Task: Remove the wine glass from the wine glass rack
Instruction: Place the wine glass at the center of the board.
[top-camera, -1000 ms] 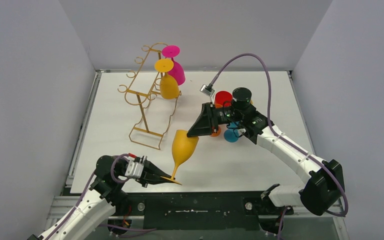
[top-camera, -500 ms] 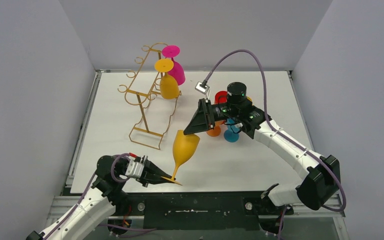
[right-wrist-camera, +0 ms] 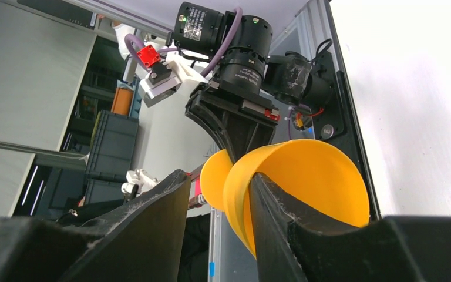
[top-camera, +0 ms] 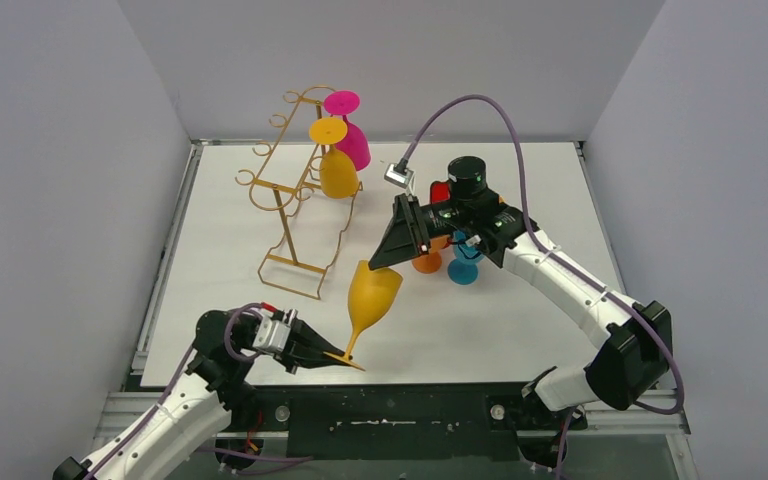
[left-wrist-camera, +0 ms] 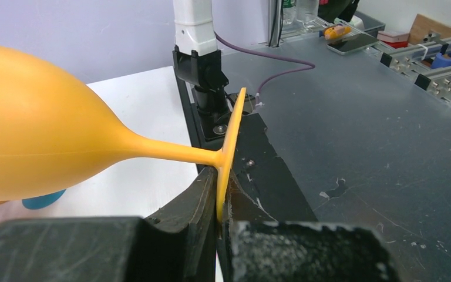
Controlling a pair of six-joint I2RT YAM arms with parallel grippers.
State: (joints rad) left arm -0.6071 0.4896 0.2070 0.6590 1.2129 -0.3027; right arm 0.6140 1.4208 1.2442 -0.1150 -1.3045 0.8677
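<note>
White table between grey walls: an orange-yellow wine glass is off the wine glass rack, near the front edge.
The left gripper is clamped on the glass's foot. The long axis runs from that foot up, away and slightly right, mouth toward the right gripper. The left wrist view shows the foot disc edge-on, pinched between the fingers. Only the right wrist view shows the bowl's rim between the right gripper's parted fingers, one on each side of the wall. From above, a yellow glass and a magenta glass hang upside down on the rack at the back left.
</note>
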